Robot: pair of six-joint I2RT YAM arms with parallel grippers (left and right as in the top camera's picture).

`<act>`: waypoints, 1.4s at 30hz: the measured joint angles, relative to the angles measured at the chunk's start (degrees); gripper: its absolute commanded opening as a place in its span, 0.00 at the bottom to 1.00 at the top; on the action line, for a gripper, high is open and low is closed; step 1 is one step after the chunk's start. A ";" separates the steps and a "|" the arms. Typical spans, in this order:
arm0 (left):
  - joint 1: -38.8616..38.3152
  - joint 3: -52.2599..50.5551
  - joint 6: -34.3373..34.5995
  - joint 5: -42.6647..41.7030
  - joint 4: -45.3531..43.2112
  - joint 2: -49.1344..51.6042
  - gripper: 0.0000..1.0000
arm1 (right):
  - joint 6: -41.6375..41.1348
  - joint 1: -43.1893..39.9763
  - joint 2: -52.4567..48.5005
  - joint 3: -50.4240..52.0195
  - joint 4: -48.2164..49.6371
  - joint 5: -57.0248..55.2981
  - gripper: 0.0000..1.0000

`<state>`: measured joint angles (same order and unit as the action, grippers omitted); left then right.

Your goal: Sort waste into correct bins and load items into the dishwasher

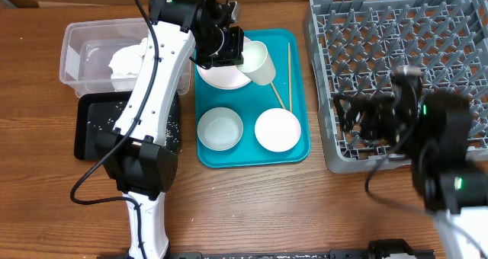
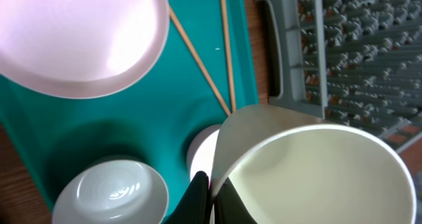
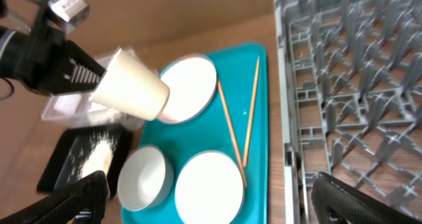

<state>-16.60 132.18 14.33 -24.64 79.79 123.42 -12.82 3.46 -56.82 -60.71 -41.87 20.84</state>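
Wood table (image 1: 46,213): rack (image 1: 396,38) looks empty; plate (image 1: 223,78), bowls (image 1: 220,129), sticks (image 1: 288,68) on tray (image 1: 297,148). My L claw (image 1: 232,52) grips cup (image 1: 259,63); R claw (image 1: 354,116) open.

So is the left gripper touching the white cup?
Touching: the left wrist view shows the left gripper pinching the white cup by its rim.

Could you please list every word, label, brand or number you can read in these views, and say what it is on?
No text can be read anywhere. The cup, plate, teal tray and grey rack are plain, and the small grey box on the left arm shows no legible marking.
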 measured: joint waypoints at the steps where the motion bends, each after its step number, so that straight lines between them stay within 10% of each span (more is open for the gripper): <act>1: 0.00 0.00 -0.24 -0.72 0.00 0.00 0.04 | 0.50 0.00 -2.71 -2.62 -1.64 0.37 1.00; 12: 0.92 0.00 -4.07 -10.10 0.61 0.00 0.04 | 1.51 0.00 -19.50 -7.54 0.90 11.91 1.00; 42: 4.35 0.00 -10.40 -33.09 0.33 0.00 0.04 | 0.79 0.00 -23.89 -7.54 19.02 35.10 0.98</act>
<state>-12.25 132.18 3.92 -57.74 80.12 123.42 -12.03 3.46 -80.71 -68.25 -22.85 55.94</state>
